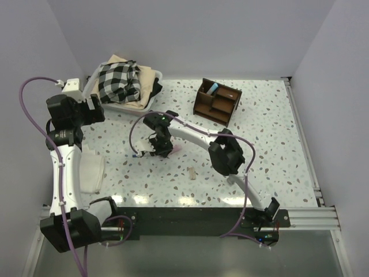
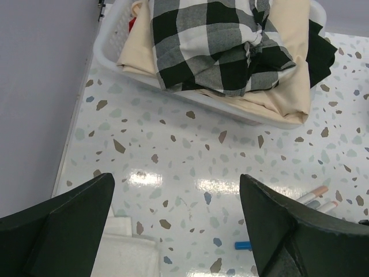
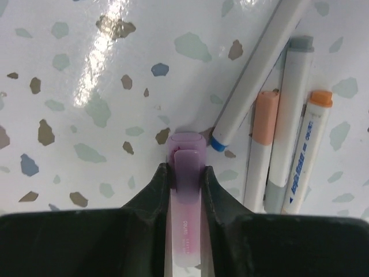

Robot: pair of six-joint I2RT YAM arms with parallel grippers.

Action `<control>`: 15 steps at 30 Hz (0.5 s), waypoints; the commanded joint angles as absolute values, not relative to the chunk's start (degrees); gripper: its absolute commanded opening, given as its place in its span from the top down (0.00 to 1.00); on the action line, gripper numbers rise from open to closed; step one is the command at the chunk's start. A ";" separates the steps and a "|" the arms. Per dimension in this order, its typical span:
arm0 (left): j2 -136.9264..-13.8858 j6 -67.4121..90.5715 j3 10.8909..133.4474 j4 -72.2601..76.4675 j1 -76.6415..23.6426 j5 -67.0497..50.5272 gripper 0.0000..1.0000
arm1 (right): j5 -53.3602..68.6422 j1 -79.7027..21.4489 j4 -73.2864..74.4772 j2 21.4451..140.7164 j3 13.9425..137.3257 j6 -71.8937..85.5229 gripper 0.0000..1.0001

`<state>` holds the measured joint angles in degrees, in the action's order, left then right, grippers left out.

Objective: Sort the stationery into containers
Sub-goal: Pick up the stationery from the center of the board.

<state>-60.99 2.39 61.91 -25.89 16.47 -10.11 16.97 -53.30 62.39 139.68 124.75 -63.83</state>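
Note:
My right gripper [image 3: 185, 170] is shut on a pink marker [image 3: 185, 144], its fingers pressing the cap from both sides, low over the table. Beside it to the right lie a white pen with a blue tip [image 3: 253, 75], a peach-capped marker [image 3: 262, 144], a grey-capped one [image 3: 294, 115] and an orange-ended one [image 3: 308, 156]. From above, that gripper [image 1: 163, 147] is mid-table. The dark brown organizer [image 1: 217, 101] stands at the back with a light blue piece [image 1: 213, 88] in it. A beige stub [image 1: 191, 173] lies nearer the front. My left gripper [image 2: 176, 219] hangs open over bare table.
A white tub [image 1: 124, 83] of checked and beige cloth stands at the back left, just beyond my left gripper [image 1: 92, 107]. A folded white cloth [image 1: 92, 170] lies by the left arm. Walls close in the table on three sides.

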 commanded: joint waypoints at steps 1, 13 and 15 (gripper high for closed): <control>-63.01 1.68 60.74 -20.93 16.43 -17.12 0.09 | 16.00 -50.20 68.99 133.44 130.86 -60.48 1.00; -68.11 -7.03 57.74 -11.70 16.44 -39.63 0.17 | 13.98 -30.69 26.59 108.05 114.81 -16.14 1.00; -69.08 -9.83 58.44 -11.51 16.43 -42.97 0.17 | 10.48 -26.64 13.40 106.53 108.67 -12.41 1.00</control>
<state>-68.14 -4.86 57.93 -17.08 16.47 -34.06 16.43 -32.69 40.18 110.93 118.39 -31.22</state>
